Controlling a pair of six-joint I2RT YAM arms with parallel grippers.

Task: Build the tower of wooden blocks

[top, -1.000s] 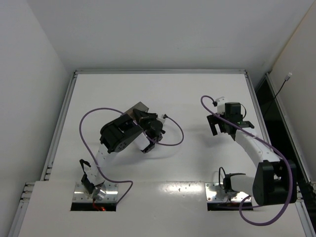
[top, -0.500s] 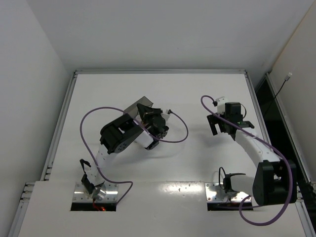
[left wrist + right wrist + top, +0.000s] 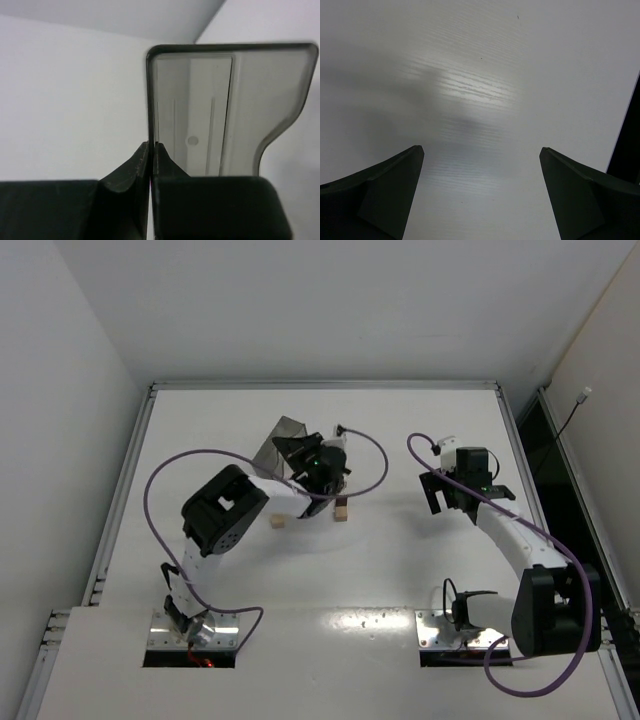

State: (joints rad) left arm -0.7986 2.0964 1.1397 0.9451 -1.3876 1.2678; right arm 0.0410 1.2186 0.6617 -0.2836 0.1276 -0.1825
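A tan wood block (image 3: 278,523) lies on the white surface (image 3: 420,430). Just behind it, the left gripper (image 3: 150,148) has its fingers pinched on the wall of the translucent grey bin (image 3: 200,115). A second block (image 3: 341,511) sits apart to the right. The right gripper (image 3: 480,148) hovers, fingers spread wide and empty.
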